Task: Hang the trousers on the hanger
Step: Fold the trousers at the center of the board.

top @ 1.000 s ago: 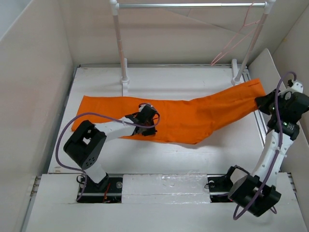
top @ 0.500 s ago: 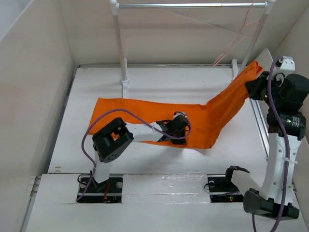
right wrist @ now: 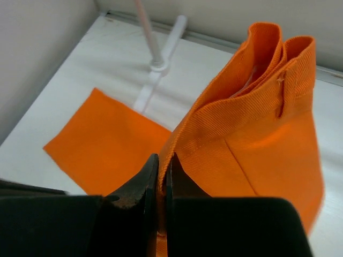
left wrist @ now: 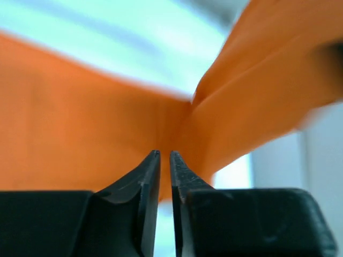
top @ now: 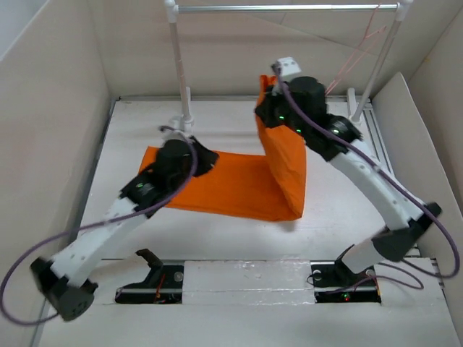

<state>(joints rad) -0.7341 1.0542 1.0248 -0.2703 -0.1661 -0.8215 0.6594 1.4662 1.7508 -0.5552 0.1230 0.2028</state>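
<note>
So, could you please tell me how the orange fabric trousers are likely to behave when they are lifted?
Probably floppy: the orange fabric trousers hang folded from the right gripper while the rest lies flat on the white table. Likely light, since one pinch at the waistband holds the raised part. The thick woven waistband should not slip easily.

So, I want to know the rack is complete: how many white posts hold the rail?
2. The left post stands behind the flat end of the trousers; the right post stands far right. The silver rail spans their tops.
</note>
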